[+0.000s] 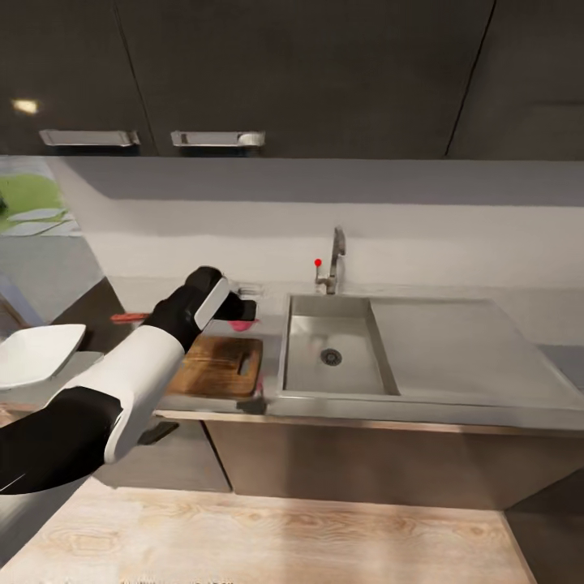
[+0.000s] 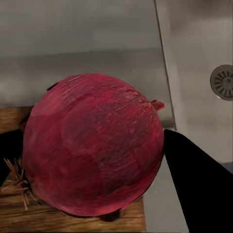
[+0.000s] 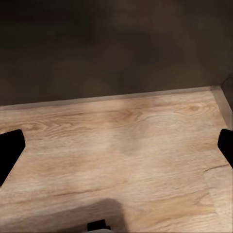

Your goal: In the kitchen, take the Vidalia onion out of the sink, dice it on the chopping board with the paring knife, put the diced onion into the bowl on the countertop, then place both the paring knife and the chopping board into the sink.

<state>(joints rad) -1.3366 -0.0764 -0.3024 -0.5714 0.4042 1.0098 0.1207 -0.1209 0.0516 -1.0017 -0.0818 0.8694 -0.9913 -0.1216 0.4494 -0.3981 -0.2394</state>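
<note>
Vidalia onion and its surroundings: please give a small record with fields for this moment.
Vidalia onion: held between the left end effector fingers, above the chopping board
chopping board: on the countertop, left of the sink
sink: basin empty
bowl: left of the board
right end effector: open, over wooden floor
</note>
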